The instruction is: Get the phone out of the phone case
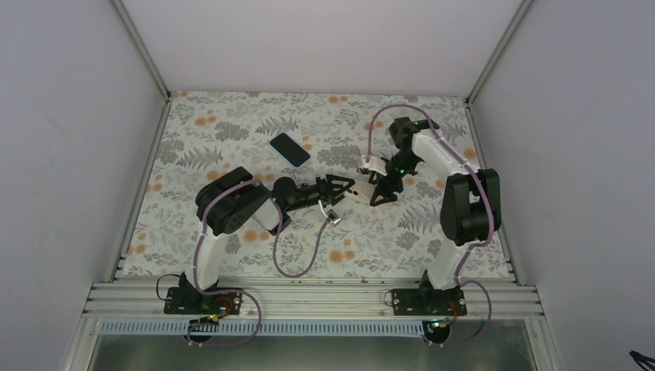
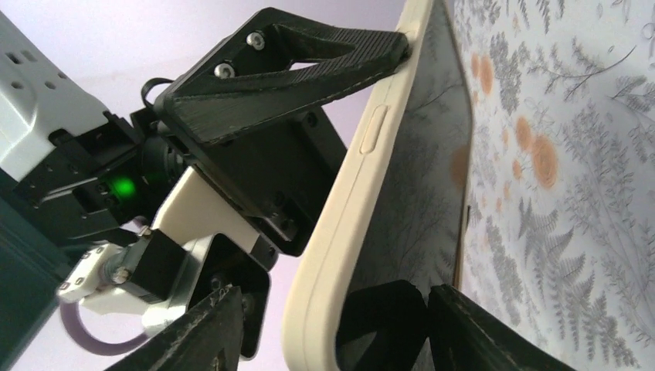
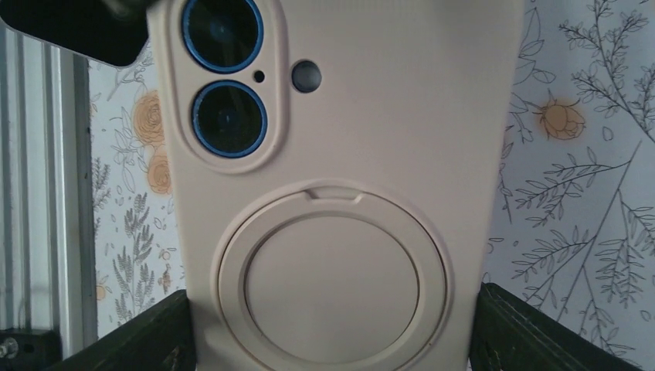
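A cream phone case (image 3: 347, 154) with a round ring on its back and blue-rimmed camera lenses (image 3: 225, 73) is held in the air, my right gripper (image 3: 336, 328) shut on its two long sides. The phone (image 2: 421, 178) sits inside it, and its dark screen reflects the table's pattern. In the top view the case (image 1: 358, 192) hangs between both arms above the middle of the table. My left gripper (image 2: 340, 300) straddles one end of the case with its jaws open. A gap shows between its left finger (image 2: 205, 328) and the case's back. Its right finger (image 2: 494, 332) is on the screen side.
A second phone (image 1: 290, 149) with a dark screen and a pale blue rim lies flat on the floral tablecloth (image 1: 232, 124) behind the left arm. White walls enclose the table on three sides. A metal rail (image 1: 309, 297) runs along the near edge.
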### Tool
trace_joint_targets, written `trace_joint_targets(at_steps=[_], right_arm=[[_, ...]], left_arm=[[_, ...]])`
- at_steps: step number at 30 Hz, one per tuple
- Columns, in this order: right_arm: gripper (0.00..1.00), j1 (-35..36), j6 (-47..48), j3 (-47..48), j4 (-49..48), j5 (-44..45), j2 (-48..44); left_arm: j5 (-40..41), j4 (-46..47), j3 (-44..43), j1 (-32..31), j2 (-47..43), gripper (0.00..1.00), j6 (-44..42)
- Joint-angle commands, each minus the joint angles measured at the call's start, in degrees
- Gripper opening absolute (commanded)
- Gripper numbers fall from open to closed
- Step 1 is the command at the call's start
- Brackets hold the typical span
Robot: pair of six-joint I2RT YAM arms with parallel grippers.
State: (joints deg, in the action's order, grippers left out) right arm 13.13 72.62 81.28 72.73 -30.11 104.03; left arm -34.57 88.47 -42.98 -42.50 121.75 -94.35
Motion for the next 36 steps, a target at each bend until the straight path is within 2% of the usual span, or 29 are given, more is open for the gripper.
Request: trace_joint_targets(at_steps=[1,5,23,26,27,28,32,36], right_arm=[[0.56,1.0,-0.5,1.4,0.3,-3.1,-1.1],[0.56,1.0,-0.7,1.0,-0.4,-2.9,-1.6],[0.52,4.4,-2.9,2.6,-2.7,4.9,-2.6],[0.53,5.9,-3.3,1.5,-3.3,6.6,-3.8],[0.57,6.4,-3.6,0.8,-3.7,7.1,-4.4],[0.69,6.7,-3.9,0.2,-4.3,7.6,-5.0],[0.98,6.7,-5.3,-2.6,-8.4,9.7,-8.1],[1.0,3.7,-6.6,-3.3,-15.5,12.2,-14.2]], left_arm=[[-3.8,10.6,-0.8,-0.7,-1.2,0.53,0.5],[-4.5,11.0,0.0,-1.2,-1.2,0.38,0.2],[-5.1,7.3,0.4,-3.8,-2.0,0.17,-1.9],[-4.4,6.2,0.2,-4.2,-2.0,0.1,-2.7],[-4.1,6.0,0.2,-4.3,-2.1,0.07,-2.7],[-3.6,5.8,0.2,-4.5,-2.3,0.04,-2.5],[-1.7,4.1,0.1,-5.3,-4.6,0.02,-1.0],[1.5,-2.1,-0.4,-5.9,-9.7,0.02,1.8]])
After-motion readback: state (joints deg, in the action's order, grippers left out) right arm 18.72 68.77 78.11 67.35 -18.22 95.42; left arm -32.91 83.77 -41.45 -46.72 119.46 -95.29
